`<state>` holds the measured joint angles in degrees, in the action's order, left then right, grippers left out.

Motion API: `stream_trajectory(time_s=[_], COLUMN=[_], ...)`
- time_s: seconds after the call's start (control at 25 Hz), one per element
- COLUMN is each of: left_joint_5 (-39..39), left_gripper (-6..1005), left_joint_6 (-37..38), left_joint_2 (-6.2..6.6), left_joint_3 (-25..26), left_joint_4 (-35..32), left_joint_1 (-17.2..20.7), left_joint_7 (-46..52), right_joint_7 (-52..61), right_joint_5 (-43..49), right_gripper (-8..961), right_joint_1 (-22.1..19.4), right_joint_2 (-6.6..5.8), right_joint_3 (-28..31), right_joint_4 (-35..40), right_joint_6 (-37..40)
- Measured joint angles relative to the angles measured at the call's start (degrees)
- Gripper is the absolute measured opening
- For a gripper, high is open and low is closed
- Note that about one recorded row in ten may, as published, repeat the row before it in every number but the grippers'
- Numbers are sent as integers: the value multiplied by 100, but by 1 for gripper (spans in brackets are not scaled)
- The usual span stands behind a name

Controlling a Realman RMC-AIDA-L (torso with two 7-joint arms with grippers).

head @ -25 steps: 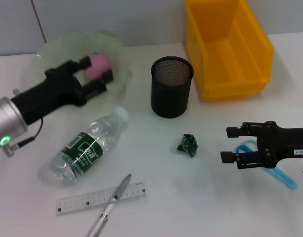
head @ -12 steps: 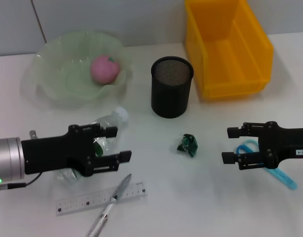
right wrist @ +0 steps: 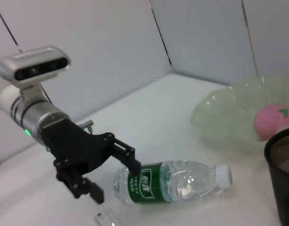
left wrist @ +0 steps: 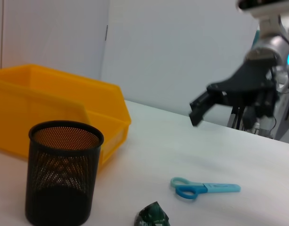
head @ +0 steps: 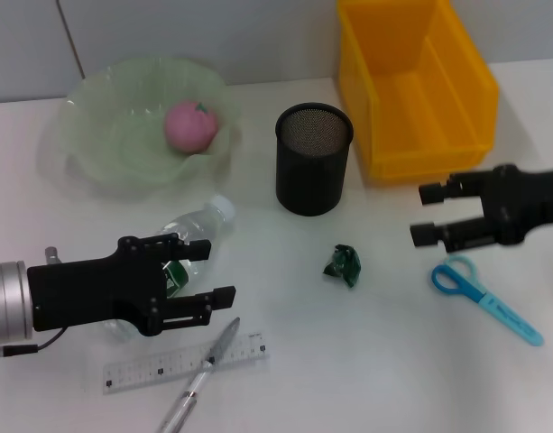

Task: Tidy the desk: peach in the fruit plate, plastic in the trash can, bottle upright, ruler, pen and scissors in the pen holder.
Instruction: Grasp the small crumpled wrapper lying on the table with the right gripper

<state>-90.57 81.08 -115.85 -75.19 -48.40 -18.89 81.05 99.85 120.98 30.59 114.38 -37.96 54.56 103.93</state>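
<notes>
The pink peach (head: 190, 124) lies in the pale green fruit plate (head: 91, 158) at the back left. Below it the bottle (head: 207, 221) lies on its side, cap toward the pen holder (head: 314, 158). My left gripper (head: 217, 269) is open over the bottle's body, one finger across the green label (right wrist: 146, 178). The ruler (head: 168, 365) and the pen (head: 208, 365) lie crossed near the front edge. The dark green plastic (head: 343, 264) sits mid-desk. At the right, the scissors (head: 483, 298) lie flat. My right gripper (head: 424, 214) hovers open high above the desk.
The trash can (left wrist: 54, 113) stands just behind the pen holder (left wrist: 61, 172) in the left wrist view, with the plastic (left wrist: 152, 216) and scissors (left wrist: 205, 188) on the white desk (head: 384, 361) in front. A grey wall runs behind the desk.
My left gripper let go of the peach in the fruit plate and came forward over the bottle. My right gripper rose higher above the desk.
</notes>
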Motion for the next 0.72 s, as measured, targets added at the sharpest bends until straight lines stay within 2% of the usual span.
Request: stream_trajectory(time_s=[0.04, 0.12, 0.16, 0.2, 0.24, 0.32, 0.36, 0.4, 0.44, 0.6, 0.72], left_joint_5=[0, -3, -3, -15, -30, -44, -44, -142, -157, -171, -172], left_gripper=[725, 726, 726, 726, 726, 726, 726, 726, 726, 725, 725], left_joint_6=[0, 11, 11, 15, 15, 15, 15, -7, -14, -56, -74], left_joint_2=[0, 0, 0, 4, 5, 5, 5, -12, -19, -36, -46], left_joint_3=[0, -8, -8, -10, -4, 1, 1, 44, 51, 66, 67], left_joint_4=[0, -4, -4, -13, -10, -5, -5, 7, 7, 17, 22], left_joint_1=[0, 15, 15, 37, 40, 41, 41, 49, 52, 52, 48], left_joint_7=[0, -4, -4, -28, -46, -58, -58, -78, -78, -78, -78], right_joint_7=[0, 693, 693, 995, 995, 1171, 1228, 1295, 1295, 1330, 1331], right_joint_5=[0, 213, 213, 404, 404, 656, 821, 1177, 1177, 1938, 2097], right_gripper=[826, 826, 826, 826, 827, 827, 827, 827, 826, 826, 826], right_joint_1=[0, 290, 290, 510, 510, 768, 930, 1166, 1166, 1608, 1721], right_joint_2=[0, -31, -31, -36, -36, -27, -10, 57, 57, 246, 286], right_joint_3=[0, -458, -458, -739, -739, -947, -1044, -1196, -1196, -1686, -1903], right_joint_4=[0, 479, 479, 627, 627, 655, 646, 620, 620, 468, 365], right_joint_6=[0, 5, 5, -24, -24, -97, -147, -297, -297, -687, -841])
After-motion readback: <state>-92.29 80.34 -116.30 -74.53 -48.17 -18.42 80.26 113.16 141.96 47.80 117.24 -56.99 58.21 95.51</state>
